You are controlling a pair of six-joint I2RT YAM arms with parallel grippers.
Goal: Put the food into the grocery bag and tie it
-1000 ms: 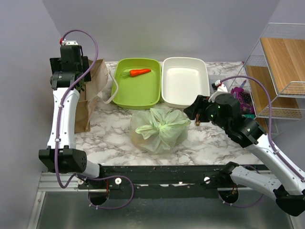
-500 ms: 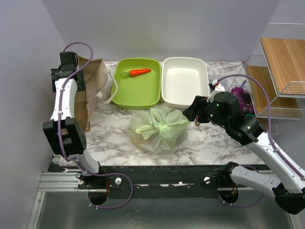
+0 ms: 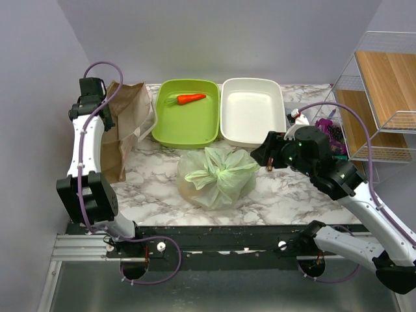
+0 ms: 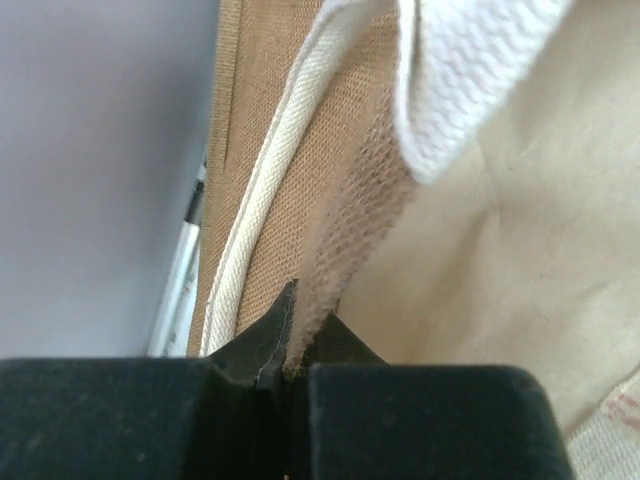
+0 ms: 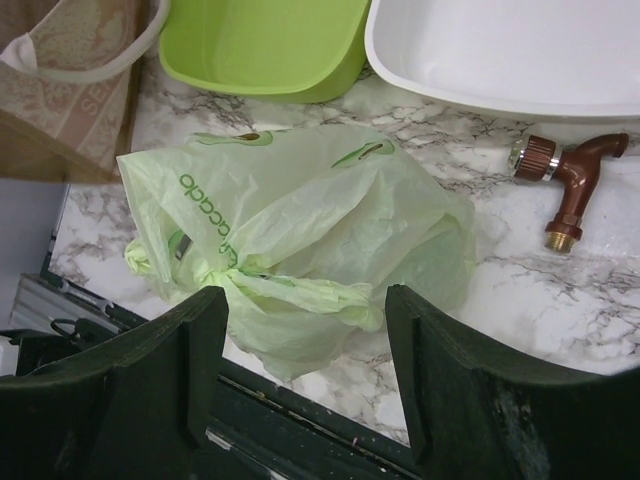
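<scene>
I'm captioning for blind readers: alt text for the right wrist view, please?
A knotted pale-green bag sits on the marble table, framed by the open right gripper. Behind it are a green tub and a white tub; a brown tap lies at right.

the food is hidden inside the bag point(image 3: 218, 177); only dim shapes show through the plastic. in the left wrist view the paper bag point(image 4: 500, 250) is blurred and cut off at top and right, and the left gripper point(image 4: 288, 345) is cut off below. the green tray point(image 5: 260, 45) and white tray point(image 5: 520, 50) run off the right wrist view's top edge. purple things point(image 3: 333, 133) are too small to name.
</scene>
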